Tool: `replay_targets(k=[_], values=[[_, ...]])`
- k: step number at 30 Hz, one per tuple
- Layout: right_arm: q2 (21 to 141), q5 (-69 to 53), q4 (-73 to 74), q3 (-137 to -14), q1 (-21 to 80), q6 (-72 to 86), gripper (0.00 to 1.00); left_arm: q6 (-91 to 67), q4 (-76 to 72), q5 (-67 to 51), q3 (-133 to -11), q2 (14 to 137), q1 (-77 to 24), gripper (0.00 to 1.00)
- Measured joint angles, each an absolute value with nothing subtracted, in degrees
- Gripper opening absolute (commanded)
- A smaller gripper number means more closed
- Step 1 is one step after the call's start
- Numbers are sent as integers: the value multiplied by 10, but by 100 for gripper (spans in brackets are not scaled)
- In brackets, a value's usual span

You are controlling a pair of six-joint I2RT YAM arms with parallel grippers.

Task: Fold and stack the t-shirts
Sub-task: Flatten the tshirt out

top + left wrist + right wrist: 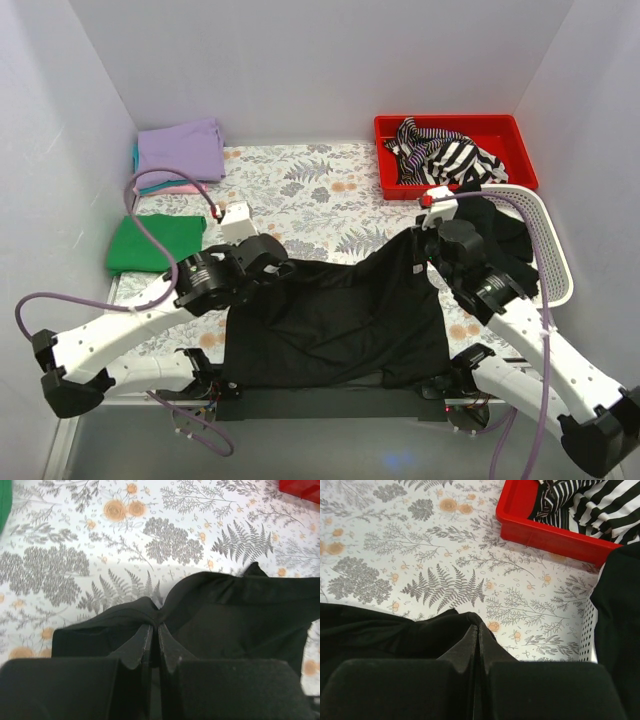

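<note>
The black t-shirt (pixel 335 325) hangs stretched between my two grippers over the near middle of the table. My left gripper (pixel 283 268) is shut on its left top edge; in the left wrist view the black t-shirt (pixel 235 610) bunches at the closed gripper (pixel 155 626). My right gripper (pixel 418 242) is shut on its right top edge; in the right wrist view the black t-shirt (pixel 385 630) wraps over the closed gripper (pixel 478 626). A folded lavender shirt (pixel 181 151) lies on teal and pink ones at the far left. A folded green shirt (pixel 155 243) lies in front of them.
A red bin (pixel 512 135) at the far right holds striped black-and-white cloth (pixel 445 152). A white perforated basket (pixel 550 240) with dark cloth stands at the right, beside my right arm. The table has a floral cover (pixel 320 195). White walls enclose the table.
</note>
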State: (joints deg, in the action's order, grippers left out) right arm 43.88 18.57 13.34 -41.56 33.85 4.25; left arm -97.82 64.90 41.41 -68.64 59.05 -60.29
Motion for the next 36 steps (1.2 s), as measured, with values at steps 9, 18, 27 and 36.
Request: replay_targets(k=[9,18,27,36], values=[[578,200,49,-421,338,8,1,-836,404,347,-616,767,-407,0],[720,230,25,-529,322,-34,1,-728,317,222,-762,921,-178,0],[878,219,54,-779,287,-57,1,-653,344,117,-1042,1045,-69,0],[994,197,124,-1093,277,-103,1,-623,383,-8,-1375,1154,-22,0]])
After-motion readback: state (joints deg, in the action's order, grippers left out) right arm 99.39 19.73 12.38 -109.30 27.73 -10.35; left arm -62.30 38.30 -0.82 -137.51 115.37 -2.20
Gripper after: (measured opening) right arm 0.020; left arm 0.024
